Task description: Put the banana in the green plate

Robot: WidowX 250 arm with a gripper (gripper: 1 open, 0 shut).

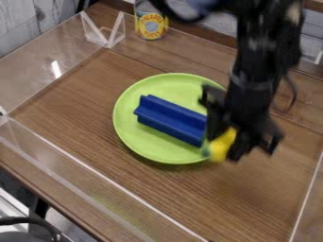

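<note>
In the camera view, the banana point(222, 146) is held clear of the counter point(89, 95) in the jaws of the gripper point(228, 148), which are closed tight on it, just at the right rim of the plate point(132, 132). The picture is blurred around the arm, so the exact grip cannot be read. A blue block point(171, 118) is seen lying across the middle of the plate. Plenty of bare green is left beside the block, but if the banana is released over the rim or against the block, it may well roll off onto the counter.
</note>
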